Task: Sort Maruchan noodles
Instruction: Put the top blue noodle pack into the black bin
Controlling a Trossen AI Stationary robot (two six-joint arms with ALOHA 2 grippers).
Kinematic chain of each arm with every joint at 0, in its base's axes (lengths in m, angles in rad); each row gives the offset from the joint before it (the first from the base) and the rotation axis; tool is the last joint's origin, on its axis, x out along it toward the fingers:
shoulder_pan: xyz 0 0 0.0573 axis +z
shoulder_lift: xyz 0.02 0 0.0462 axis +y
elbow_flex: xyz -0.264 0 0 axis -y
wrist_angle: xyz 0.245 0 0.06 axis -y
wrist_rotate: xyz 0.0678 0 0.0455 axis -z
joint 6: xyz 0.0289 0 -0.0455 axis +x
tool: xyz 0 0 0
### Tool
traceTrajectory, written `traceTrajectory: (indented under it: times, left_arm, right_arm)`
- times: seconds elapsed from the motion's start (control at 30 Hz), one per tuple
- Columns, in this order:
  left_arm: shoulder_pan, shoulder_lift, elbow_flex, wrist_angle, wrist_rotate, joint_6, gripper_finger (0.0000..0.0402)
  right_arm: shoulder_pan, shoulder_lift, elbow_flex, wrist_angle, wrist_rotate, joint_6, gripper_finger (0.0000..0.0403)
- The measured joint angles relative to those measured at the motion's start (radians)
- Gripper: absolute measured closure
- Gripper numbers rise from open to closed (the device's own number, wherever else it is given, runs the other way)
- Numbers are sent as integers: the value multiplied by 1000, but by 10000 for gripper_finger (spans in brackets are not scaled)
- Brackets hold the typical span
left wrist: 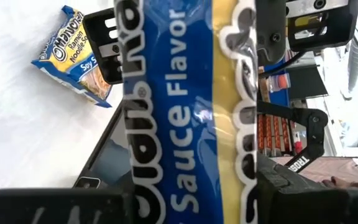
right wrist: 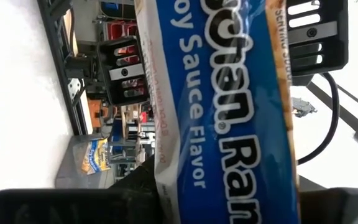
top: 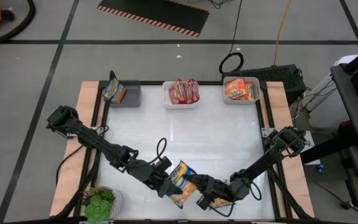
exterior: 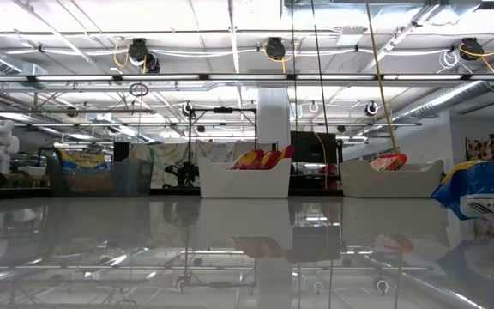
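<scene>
1. High view shows the white surface [top: 185, 137] with three bins along its far edge: a grey bin [top: 127, 94] on the left, a white middle bin [top: 180, 94] and a white right bin [top: 241, 91].
2. One blue-and-yellow packet [top: 113, 91] leans in the grey bin; red packets [top: 184, 91] fill the middle bin; orange-yellow packets [top: 238, 89] sit in the right bin.
3. Both arms reach toward the near edge of the surface, opposite the middle bin, and meet there.
4. Left end effector [top: 169, 180] holds a blue-and-yellow soy sauce packet [top: 180, 175] raised off the surface, its fingers [left wrist: 107, 40] closed narrowly on either side of the wrapper, as the left wrist view shows.
5. Right end effector [top: 209, 199] sits just beside it, toward the right bin's side, and the right wrist view shows the same soy sauce packet [right wrist: 229, 112] clamped between its fingers [right wrist: 124, 73].
6. Another blue-and-yellow packet [left wrist: 76, 56] lies flat on the surface beyond the left end effector in the left wrist view.
7. Green leafy plant [top: 99, 203] stands at the near left corner of the surface, well apart from the bins.
8. Low view shows the three bins in a row across the back and a blue packet edge [exterior: 480, 193] at its right side.
</scene>
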State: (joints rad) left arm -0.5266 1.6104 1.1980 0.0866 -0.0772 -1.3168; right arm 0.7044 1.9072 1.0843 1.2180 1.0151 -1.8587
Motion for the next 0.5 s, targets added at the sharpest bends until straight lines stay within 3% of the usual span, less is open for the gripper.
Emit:
traceTrajectory:
  times: [0.5]
  left_arm:
    - [41,-1,0,-7,-27,120,270]
  right_arm:
    - [-8,-2,-1,84,73,-41,225]
